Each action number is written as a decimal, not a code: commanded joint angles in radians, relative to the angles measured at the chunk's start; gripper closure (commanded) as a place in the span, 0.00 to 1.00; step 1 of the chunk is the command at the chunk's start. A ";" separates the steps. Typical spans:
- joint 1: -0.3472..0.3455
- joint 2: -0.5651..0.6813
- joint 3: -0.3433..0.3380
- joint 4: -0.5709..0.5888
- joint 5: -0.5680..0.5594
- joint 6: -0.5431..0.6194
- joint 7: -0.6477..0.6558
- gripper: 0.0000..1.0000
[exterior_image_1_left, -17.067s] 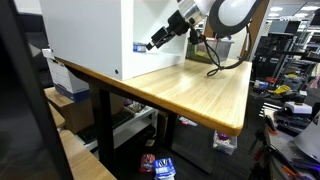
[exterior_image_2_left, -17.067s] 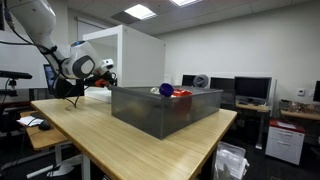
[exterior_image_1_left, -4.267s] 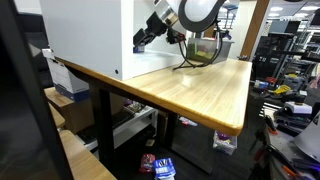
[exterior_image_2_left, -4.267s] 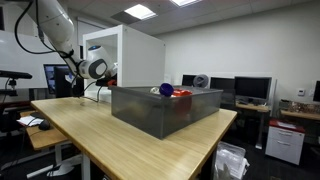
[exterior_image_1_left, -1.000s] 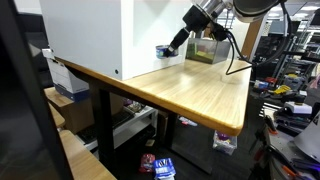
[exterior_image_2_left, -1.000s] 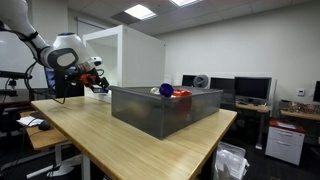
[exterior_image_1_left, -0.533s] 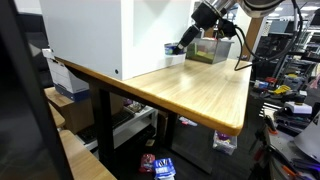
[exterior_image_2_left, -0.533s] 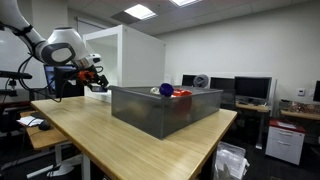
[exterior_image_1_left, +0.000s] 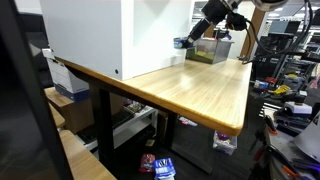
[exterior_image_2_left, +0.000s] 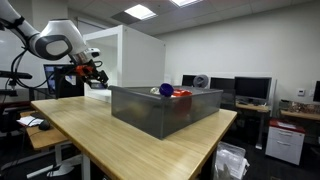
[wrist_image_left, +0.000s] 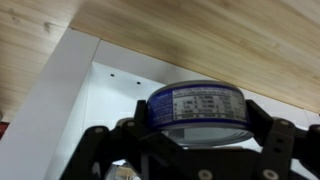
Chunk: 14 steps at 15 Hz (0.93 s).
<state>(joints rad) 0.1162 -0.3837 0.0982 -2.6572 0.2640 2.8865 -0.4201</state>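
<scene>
In the wrist view a round blue-and-white labelled tin (wrist_image_left: 198, 107) sits clamped between my gripper's (wrist_image_left: 200, 120) black fingers (wrist_image_left: 268, 135), above a white box interior and wooden tabletop. In an exterior view the gripper (exterior_image_1_left: 188, 42) hangs with the blue tin (exterior_image_1_left: 181, 43) in the air just outside the opening of the big white cabinet (exterior_image_1_left: 90, 35). In an exterior view the gripper (exterior_image_2_left: 93, 72) is held above the far left of the table, left of the grey bin (exterior_image_2_left: 165, 109).
A dark translucent grey bin holds a blue ball (exterior_image_2_left: 166, 90) and red items. The wooden table (exterior_image_1_left: 200, 90) stretches from the white cabinet to a green-lined box (exterior_image_1_left: 212, 50) at its far end. Monitors (exterior_image_2_left: 247, 90) stand behind.
The arm has drawn back out of the white cabinet and risen, carrying the blue tin away from the cabinet's opening toward the far end of the table.
</scene>
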 joint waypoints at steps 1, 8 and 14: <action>0.048 -0.099 -0.081 -0.041 -0.081 -0.044 0.033 0.32; 0.066 -0.199 -0.145 -0.053 -0.151 -0.125 0.038 0.32; 0.039 -0.282 -0.165 -0.056 -0.182 -0.199 0.053 0.32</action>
<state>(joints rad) 0.1717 -0.5837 -0.0536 -2.6888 0.1266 2.7373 -0.4055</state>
